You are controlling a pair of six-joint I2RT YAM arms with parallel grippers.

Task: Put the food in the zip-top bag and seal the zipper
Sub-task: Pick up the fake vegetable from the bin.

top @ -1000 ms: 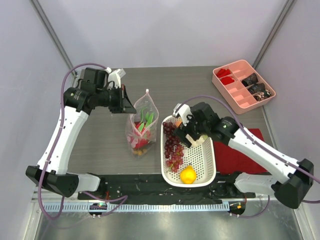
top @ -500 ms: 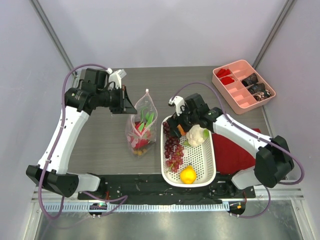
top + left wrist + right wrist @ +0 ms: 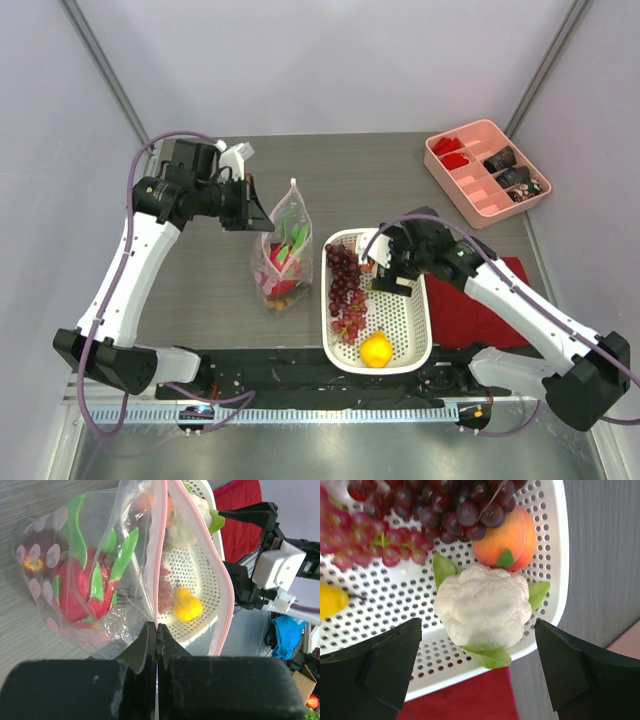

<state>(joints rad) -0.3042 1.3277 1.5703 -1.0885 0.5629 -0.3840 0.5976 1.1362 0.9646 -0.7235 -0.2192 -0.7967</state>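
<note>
Landmark: white basket (image 3: 412, 335), lying on the grey surface (image 3: 200, 285).
Left hand: the left hand (image 3: 156, 630) has its fingers pressed together, clamped on the mouth edge of the zip-top bag (image 3: 283, 255), above and to the left of the basket's far left corner.
Zip-top bag: stands just left of the basket, held up by its mouth. Whether it touches the basket cannot be told.
Zipper: the zipper (image 3: 161, 550) is a pink-edged strip. Its two sides stand apart, so the mouth is open, and the basket shows through the gap in the left wrist view.
Inside the bag: a pink dragon fruit (image 3: 75, 597) with green leaves, low in the bag.
Right hand: the right hand (image 3: 477, 627) hangs over the basket's far end. Its fingers are wide apart and hold nothing, one on each side of the white bulb (image 3: 482, 605).
White bulb: by the basket's right wall near its far end, green leaves around it, touching the orange fruit (image 3: 507, 535).
Grapes: the purple grapes (image 3: 345, 290) lie along the basket's left side.
Lemon: the yellow lemon (image 3: 376, 350) is at the basket's near end.
Red cloth: the red cloth (image 3: 470, 310) lies just right of the basket.
Pink tray: the pink tray (image 3: 460, 133) is well apart, beyond the basket to its right.
</note>
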